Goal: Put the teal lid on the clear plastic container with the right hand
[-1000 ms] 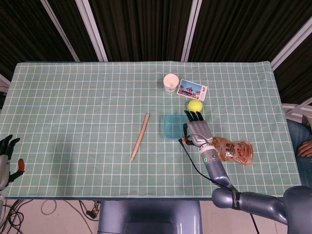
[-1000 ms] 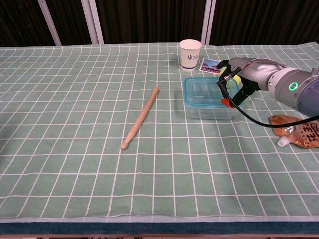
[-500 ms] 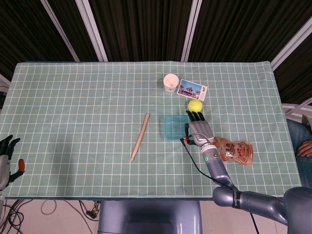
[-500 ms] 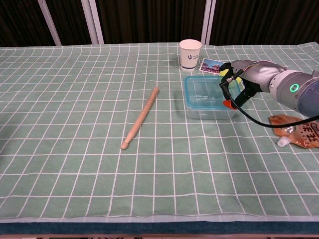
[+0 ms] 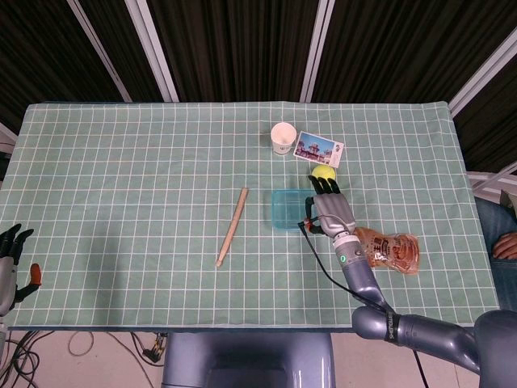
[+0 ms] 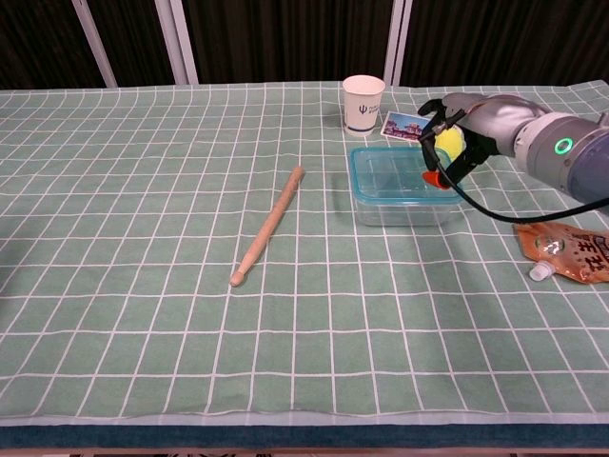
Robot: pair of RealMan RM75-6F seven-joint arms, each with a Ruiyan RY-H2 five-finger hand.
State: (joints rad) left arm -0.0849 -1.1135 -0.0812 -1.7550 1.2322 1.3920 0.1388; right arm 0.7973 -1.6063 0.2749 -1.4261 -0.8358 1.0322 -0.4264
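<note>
Your right hand hangs over the far right corner of the container, fingers loosely spread and holding nothing, while the lid sits on top of the container. The container stands on the tablecloth between the stick and the pouch, with the ball just behind your hand. Your left hand waits at the table's near left edge, fingers apart and empty

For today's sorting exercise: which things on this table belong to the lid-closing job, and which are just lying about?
Belong to the job: teal lid, clear plastic container, right hand.

Lying about: wooden stick, paper cup, picture card, yellow ball, snack pouch.
</note>
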